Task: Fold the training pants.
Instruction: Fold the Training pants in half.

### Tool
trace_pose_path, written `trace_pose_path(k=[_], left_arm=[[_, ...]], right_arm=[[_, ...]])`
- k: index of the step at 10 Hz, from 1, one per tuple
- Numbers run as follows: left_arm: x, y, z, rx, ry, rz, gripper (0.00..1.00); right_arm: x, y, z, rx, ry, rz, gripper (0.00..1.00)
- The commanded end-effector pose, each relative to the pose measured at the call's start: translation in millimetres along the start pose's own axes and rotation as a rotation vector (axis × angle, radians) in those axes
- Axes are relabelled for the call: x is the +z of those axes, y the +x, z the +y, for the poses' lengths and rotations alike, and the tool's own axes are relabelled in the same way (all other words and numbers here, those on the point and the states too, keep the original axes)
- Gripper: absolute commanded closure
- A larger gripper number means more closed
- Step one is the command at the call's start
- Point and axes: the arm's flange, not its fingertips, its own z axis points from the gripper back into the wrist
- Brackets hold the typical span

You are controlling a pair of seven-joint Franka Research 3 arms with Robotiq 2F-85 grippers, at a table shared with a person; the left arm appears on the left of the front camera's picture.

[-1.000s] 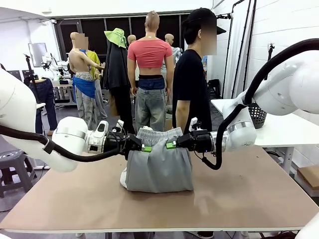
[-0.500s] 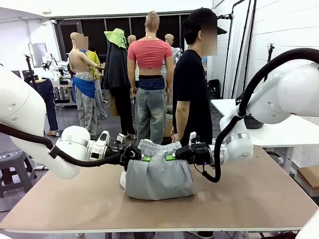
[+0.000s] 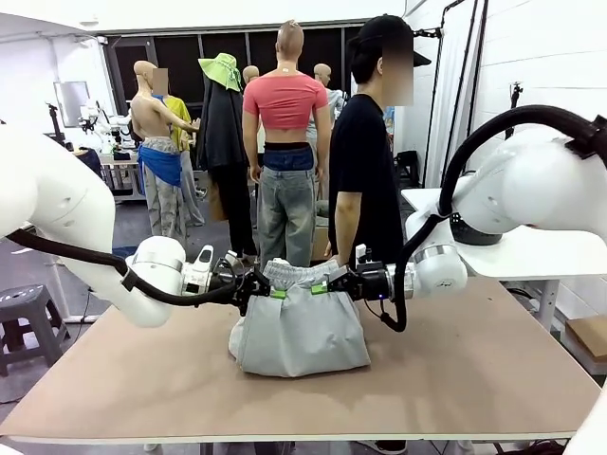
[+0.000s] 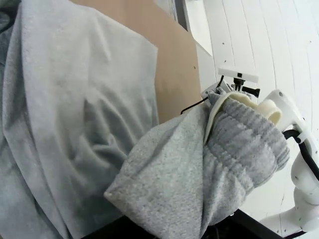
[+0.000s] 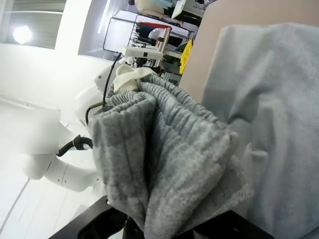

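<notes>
Lowered since before, two grippers, left gripper (image 3: 275, 293) and right gripper (image 3: 322, 287), each clamp one training pants (image 3: 300, 332) waistband.

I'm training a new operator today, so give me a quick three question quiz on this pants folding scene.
1. True or false: both robot hands are shut on the waistband end of the training pants.
2. Multiple choice: where does the lower part of the pants rest? A) hanging off the table edge B) bunched on the table C) in the person's hands
3. Short answer: which robot hand grips the waistband on the picture-left side in the front view?

Key
1. True: the left hand and the right hand each pinch it.
2. B
3. The left hand.
</notes>
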Motion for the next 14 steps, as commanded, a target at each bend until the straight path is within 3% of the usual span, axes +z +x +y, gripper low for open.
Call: trace_pose_path(k=[1,2,5,8,14], left_arm=[[9,11,8,0.027,0.028,-0.008,1.0],[0,0,0,0.0,0.0,0.0,1.0],[-4,4,4,0.005,-0.002,0.003,1.0],[-8,36,12,0.068,0.08,-0.015,1.0],[-10,61,27,0.15,0.101,-0.06,1.0]], right_arm=[[7,15,-1,-0.028,-0.023,0.002,1.0],[0,0,0,0.0,0.0,0.0,1.0],[-4,3,-4,-0.011,-0.002,0.006,1.0],[-6,39,-26,-0.04,-0.071,-0.042,1.0],[-11,72,-36,-0.093,-0.087,-0.014,1.0]])
